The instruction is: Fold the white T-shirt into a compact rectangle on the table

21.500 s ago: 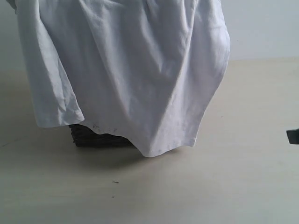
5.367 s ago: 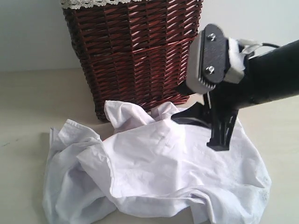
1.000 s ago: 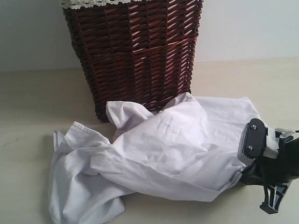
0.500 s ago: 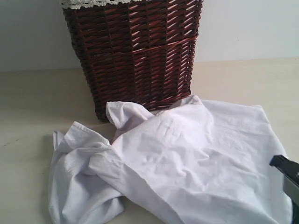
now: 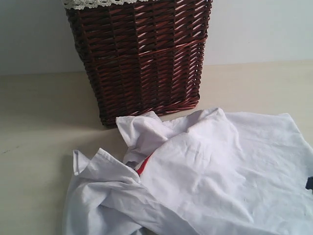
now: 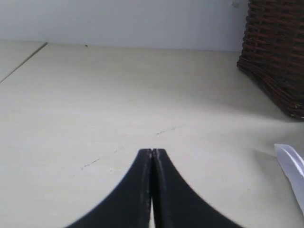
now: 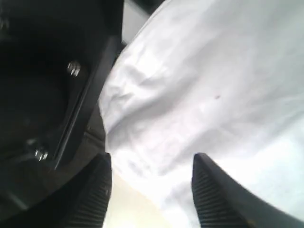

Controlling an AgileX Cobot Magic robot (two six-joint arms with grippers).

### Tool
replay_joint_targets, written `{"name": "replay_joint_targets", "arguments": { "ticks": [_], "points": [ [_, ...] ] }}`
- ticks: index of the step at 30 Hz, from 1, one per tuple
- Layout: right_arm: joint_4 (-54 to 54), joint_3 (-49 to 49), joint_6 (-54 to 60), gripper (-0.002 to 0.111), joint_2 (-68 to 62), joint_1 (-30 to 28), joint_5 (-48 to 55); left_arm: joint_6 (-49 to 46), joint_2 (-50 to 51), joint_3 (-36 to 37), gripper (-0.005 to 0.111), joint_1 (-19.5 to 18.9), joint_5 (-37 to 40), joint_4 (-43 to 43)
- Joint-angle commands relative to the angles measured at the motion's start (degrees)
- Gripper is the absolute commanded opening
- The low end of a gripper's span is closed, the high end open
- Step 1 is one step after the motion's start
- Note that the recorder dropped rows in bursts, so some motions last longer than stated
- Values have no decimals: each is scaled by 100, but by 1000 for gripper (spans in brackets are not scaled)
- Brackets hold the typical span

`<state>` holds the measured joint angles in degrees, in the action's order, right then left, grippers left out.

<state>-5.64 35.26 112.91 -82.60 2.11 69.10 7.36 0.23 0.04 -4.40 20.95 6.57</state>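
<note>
A wide, pale beige table (image 5: 39, 122) runs back to a plain light wall, with a dark wicker basket (image 5: 142, 58) standing at the far side. The white T-shirt (image 5: 220, 166) lies on the table just in front of the basket. Its right half is spread fairly smooth, while its left half is bunched into thick folds with a sliver of red (image 5: 142, 167) showing in the creases.

To my eye nothing has been folded yet; the job in hand looks like flattening the shirt out. Doing that well means taking single layers at the edges, not a fistful. The crumpled left side should be drawn outward and away from the basket, so the cloth neither snags on the wicker nor drags the tidy half back into a heap. Both arms pulling apart, low over the table, should leave fewer wrinkles.

The left gripper (image 6: 152, 156) hangs well above bare tabletop with its jaws pressed together and holding nothing. A corner of the shirt lies near it, not touching. The right gripper (image 7: 152, 190) sits close over the shirt's right side with its jaws standing apart. White cloth fills the gap between them — I see no pinch on it. From across the room only a dark sliver shows at the right edge, probably that arm.
</note>
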Motion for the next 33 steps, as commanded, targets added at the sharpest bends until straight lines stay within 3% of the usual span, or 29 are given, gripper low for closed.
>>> {"name": "replay_joint_targets", "arguments": {
  "ticks": [1, 3, 8, 16, 18, 26, 28, 33],
  "points": [
    [-1033, 75, -73, 52, 527, -15, -164, -8, -23, -4, 0, -22, -42, 10],
    [-1487, 158, -114, 51, 815, -28, -1295, -8, -23, -4, 0, -22, -42, 10],
    [-3655, 570, -445, 54, -852, -774, -5196, -8, -23, -4, 0, -22, -42, 10],
    [-4706, 2073, -2616, 54, -2472, -2077, -4144, -8, -23, -4, 0, -22, -42, 10],
    [-4823, 2327, -2616, 54, -2848, -2406, -3164, -8, -23, -4, 0, -22, -42, 10],
    [-4899, 2379, -2293, 52, -3541, -2688, -2976, -8, -23, -4, 0, -22, -42, 10],
    [-5058, 2379, -2037, 41, -3595, -2688, -2809, -8, -23, -4, 0, -22, -42, 10],
    [-5140, 2379, -1646, 0, -3527, -2688, -2023, -8, -23, -4, 0, -22, -42, 10]
  ]
}}
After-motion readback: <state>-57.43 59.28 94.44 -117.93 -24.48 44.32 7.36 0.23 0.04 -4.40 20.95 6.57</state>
